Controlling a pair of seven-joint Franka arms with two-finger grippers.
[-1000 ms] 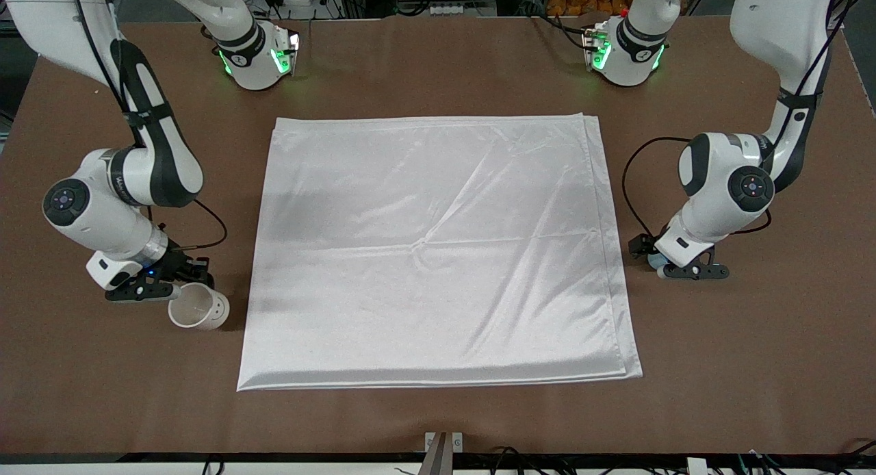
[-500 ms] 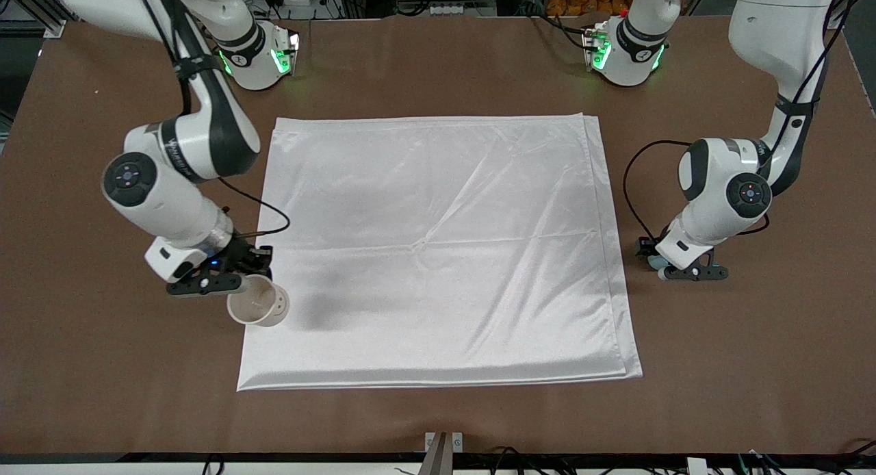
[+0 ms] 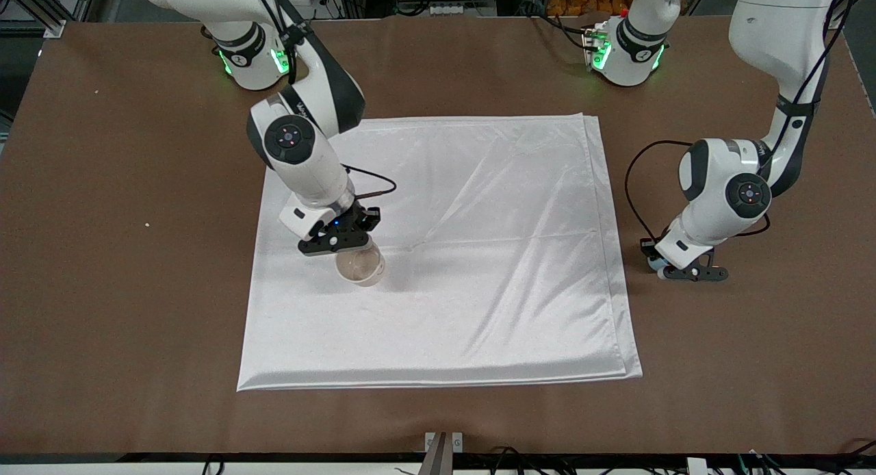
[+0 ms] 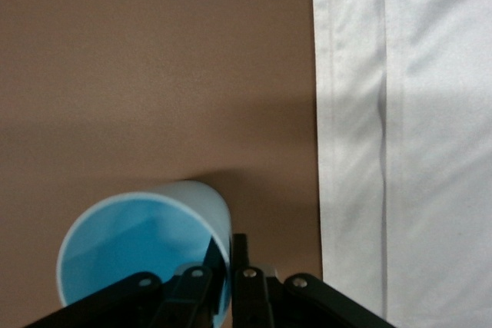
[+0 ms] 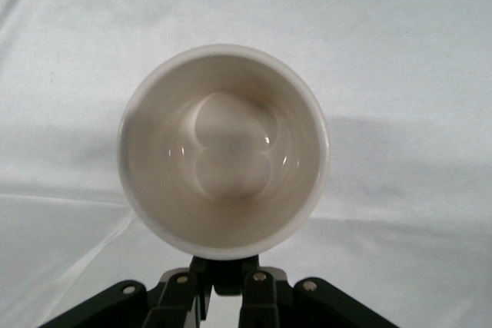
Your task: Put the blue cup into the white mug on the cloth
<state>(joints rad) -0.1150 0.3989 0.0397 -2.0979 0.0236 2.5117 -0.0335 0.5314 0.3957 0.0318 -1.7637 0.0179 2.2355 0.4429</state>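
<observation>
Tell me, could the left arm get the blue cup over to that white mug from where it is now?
Probably yes. The left gripper is shut on the blue cup's rim beside the cloth, and only bare cloth lies between it and the white mug, which the right gripper holds open side up.

Brown matte worktop (image 3: 102, 365) fills the view, evenly lit from above. Dark cables (image 3: 438, 3) and aluminium framing along its top edge; black rail with more cables at the bottom edge.
</observation>
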